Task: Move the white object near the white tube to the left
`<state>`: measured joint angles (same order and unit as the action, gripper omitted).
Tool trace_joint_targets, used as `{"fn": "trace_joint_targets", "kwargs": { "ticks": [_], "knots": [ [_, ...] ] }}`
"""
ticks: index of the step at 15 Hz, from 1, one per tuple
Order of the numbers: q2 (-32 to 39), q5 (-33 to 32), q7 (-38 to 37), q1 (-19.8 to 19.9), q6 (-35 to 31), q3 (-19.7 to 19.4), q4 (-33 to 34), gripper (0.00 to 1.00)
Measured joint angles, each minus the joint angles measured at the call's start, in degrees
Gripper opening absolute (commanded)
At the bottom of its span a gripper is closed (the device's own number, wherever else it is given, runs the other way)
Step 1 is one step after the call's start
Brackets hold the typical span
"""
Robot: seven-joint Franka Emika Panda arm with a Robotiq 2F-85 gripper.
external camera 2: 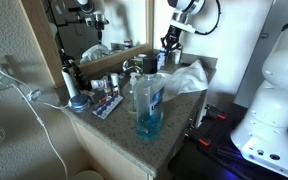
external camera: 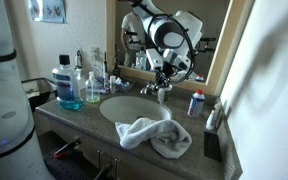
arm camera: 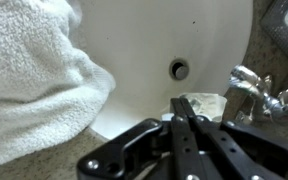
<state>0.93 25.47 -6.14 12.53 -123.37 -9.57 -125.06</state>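
My gripper (arm camera: pixel 184 102) fills the bottom of the wrist view, its two black fingers pressed together with nothing between them. Just past the fingertips a small whitish object (arm camera: pixel 206 104) lies on the sink rim beside the chrome faucet (arm camera: pixel 246 88). In both exterior views the gripper (external camera: pixel 165 78) (external camera 2: pixel 170 45) hangs low over the back of the sink by the faucet (external camera: pixel 156 90). A white tube (external camera: pixel 212 116) leans at the counter's edge near a small red, white and blue can (external camera: pixel 195 102).
A crumpled white towel (external camera: pixel 154 135) (arm camera: pixel 34 80) drapes over the front of the white basin (arm camera: pixel 174 40). A blue mouthwash bottle (external camera: pixel 68 85) (external camera 2: pixel 148 100), a soap dispenser (external camera: pixel 92 88) and toiletries (external camera 2: pixel 102 100) crowd one end of the counter. A mirror is behind.
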Motion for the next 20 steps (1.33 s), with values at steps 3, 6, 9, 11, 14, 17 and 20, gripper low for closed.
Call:
{"fn": "trace_joint_targets", "kwargs": {
  "ticks": [3,6,9,11,14,17,20],
  "knots": [
    [-2.9,0.0,2.39,-2.59,3.16,1.16,-1.2,0.02],
    [-4.89,-0.01,4.42,-5.16,7.16,2.74,-1.52,0.02],
    [-6.36,0.01,7.0,-7.4,10.33,4.02,-1.52,0.02],
    [-7.26,0.34,9.24,-8.6,11.59,4.57,-1.51,0.02],
    [-8.33,2.13,12.26,-10.21,13.3,4.93,-1.51,0.02],
    [-8.79,4.62,14.74,-11.34,15.31,5.27,-1.51,0.02],
    [-8.93,7.98,17.27,-12.18,16.53,5.76,-1.51,0.02]
  ]
}}
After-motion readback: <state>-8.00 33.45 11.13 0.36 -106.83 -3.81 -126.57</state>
